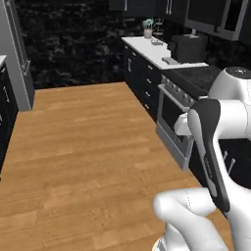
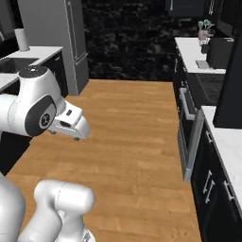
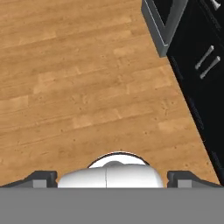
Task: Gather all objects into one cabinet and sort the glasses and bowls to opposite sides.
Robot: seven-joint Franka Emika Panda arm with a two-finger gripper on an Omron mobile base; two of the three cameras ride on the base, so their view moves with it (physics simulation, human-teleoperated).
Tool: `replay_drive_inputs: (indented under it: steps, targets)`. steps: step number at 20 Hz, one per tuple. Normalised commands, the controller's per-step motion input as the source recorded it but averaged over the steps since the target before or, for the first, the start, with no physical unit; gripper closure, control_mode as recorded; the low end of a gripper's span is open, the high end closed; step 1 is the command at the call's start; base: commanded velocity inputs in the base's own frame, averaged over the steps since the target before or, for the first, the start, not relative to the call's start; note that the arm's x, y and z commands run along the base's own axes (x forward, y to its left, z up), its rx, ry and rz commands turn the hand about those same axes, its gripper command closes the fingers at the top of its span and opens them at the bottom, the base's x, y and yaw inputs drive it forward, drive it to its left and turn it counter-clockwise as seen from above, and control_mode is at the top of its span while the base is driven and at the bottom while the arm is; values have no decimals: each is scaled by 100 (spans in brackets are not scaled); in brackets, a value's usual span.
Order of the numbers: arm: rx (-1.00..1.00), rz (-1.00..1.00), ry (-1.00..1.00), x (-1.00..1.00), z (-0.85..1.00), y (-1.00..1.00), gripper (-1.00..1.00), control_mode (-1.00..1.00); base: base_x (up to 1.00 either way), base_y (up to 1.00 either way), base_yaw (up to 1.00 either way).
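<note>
A: Where is the end effector (image 3: 112, 178), and how does it stand?

B: In the hand view its two dark fingertips (image 3: 41, 178) sit far apart at the bottom corners, so it is spread wide with nothing between them. It hangs over bare wooden floor (image 3: 87, 87).

A: What lies ahead of it?

B: The floor runs up to a row of black drawers (image 3: 203, 78) with silver handles along the right side of the hand view, with the grey edge of an oven door (image 3: 159, 26) at the top.

A: And the room from the base cameras?

B: In the left base view the white arm (image 1: 215, 147) rises at the lower right. Beyond it stands the oven (image 1: 174, 122), then black drawers under a white worktop (image 1: 147, 49). At the far end of that worktop sits a beige pot of teal utensils (image 1: 148, 29), and near its near end a dark boxy appliance (image 1: 188, 48). A grey fridge (image 1: 14, 59) stands at the left edge.

A: The cups, the bowl, the cabinet?

B: I cannot tell where the blue cups or the black bowl are from these views. Dark wall cabinets (image 1: 215, 17) hang above the worktop at the top right, but whether one is the open-fronted cabinet I cannot tell.
</note>
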Motion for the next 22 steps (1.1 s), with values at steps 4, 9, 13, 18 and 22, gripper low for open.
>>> replay_drive_inputs:
  steps: [4,9,13,18,22]
  targets:
    - [0,0,0,0,0,0,-100,100,100,33,40]
    - [0,0,0,0,0,0,-100,100,100,24,20]
    - [0,0,0,0,0,0,-100,100,100,34,7]
    - [0,0,0,0,0,0,-100,100,100,34,2]
    - [0,0,0,0,0,0,-100,100,100,16,0]
